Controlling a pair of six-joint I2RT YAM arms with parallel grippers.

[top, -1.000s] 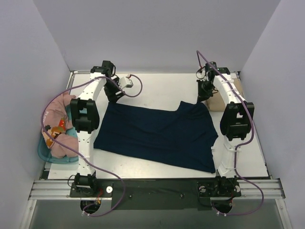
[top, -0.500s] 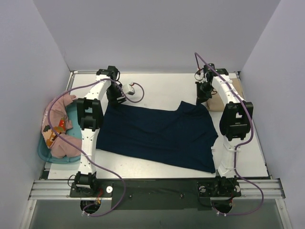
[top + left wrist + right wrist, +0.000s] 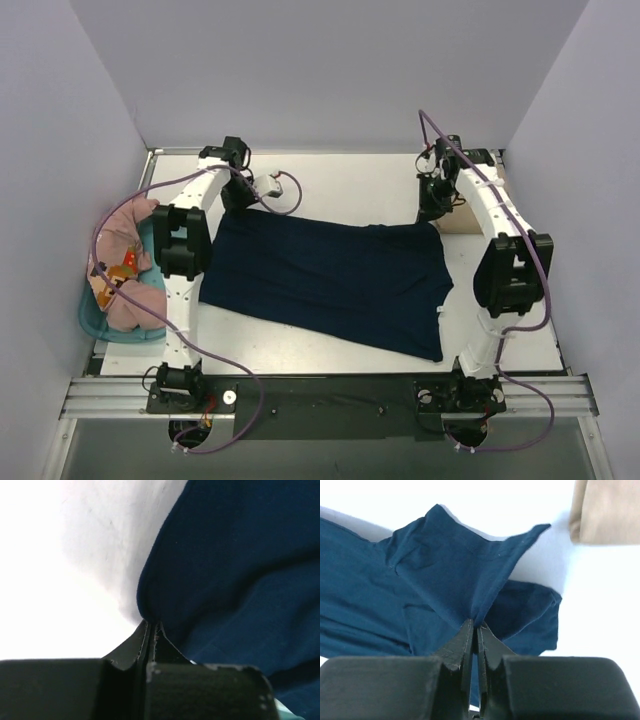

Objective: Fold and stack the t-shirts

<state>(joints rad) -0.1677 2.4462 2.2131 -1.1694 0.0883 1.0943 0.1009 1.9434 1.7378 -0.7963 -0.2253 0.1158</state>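
Pale walls close in a white surface [image 3: 345, 185], and the navy t-shirt [image 3: 330, 280] lies spread across its middle, slanting from far left to near right. The left end effector [image 3: 151, 630] is pinched together on the shirt's hemmed edge at the far left corner. The right end effector [image 3: 476, 627] is likewise clamped on a gather of navy cloth at the far right, near the tan t-shirt [image 3: 605, 510]. The pink t-shirt [image 3: 125, 275] sits heaped in the teal tub [image 3: 92, 322], well apart from the work.

I judge the step to be the first fold of the navy shirt. The next move calls for lifting both held points evenly and carrying the far edge toward the near one without dragging the near hem.

From above, both sets of fingertips are lost behind the wrists, and the right arm covers most of the tan shirt. The right grip is probably on a sleeve, though the bunched folds make that uncertain. Glare washes out the surface in the left wrist view.
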